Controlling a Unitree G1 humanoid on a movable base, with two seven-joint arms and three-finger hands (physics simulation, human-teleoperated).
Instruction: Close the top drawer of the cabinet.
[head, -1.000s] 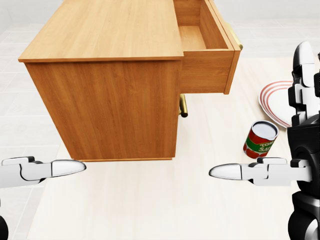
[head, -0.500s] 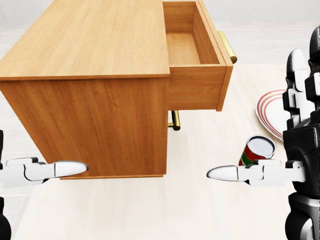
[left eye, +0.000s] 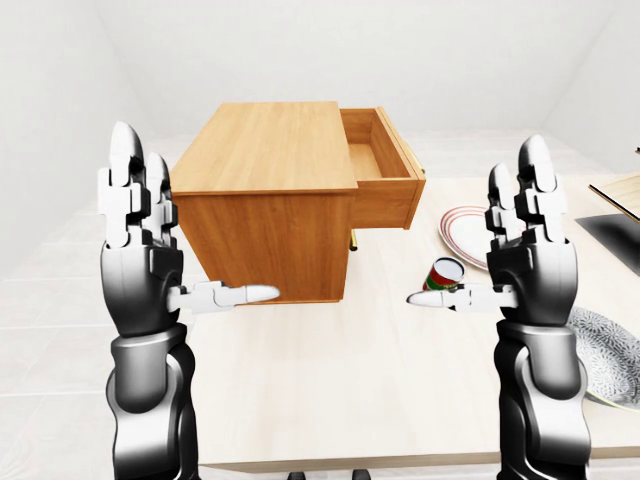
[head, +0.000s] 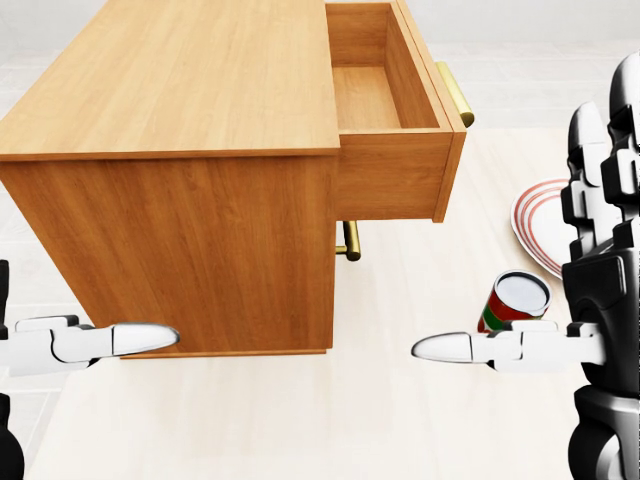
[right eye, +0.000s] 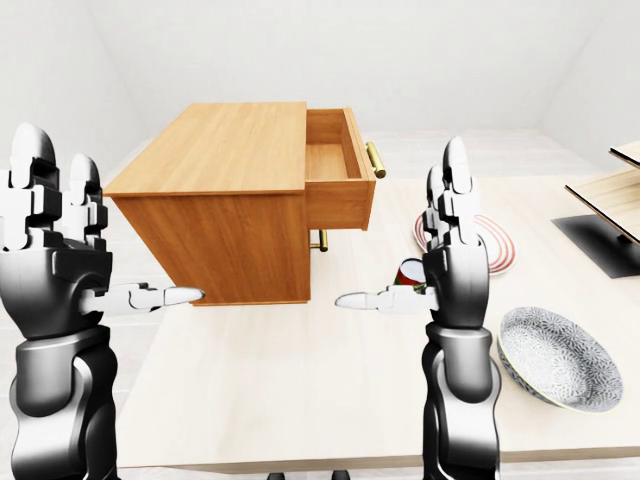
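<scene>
No label on the can (head: 517, 301) is legible; the top drawer (head: 392, 110) juts rightward from the cabinet (head: 180, 160); my left hand (left eye: 140, 250) and right hand (left eye: 530, 245) are spread, empty.

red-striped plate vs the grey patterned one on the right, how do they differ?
The red-striped plate is white with red rings; the grey patterned plate is speckled grey all over. The red-striped plate lies farther up the right-eye view, near the tomato can; the grey patterned plate sits lower, near the table edge. Both are round and lie right of the cabinet.
</scene>
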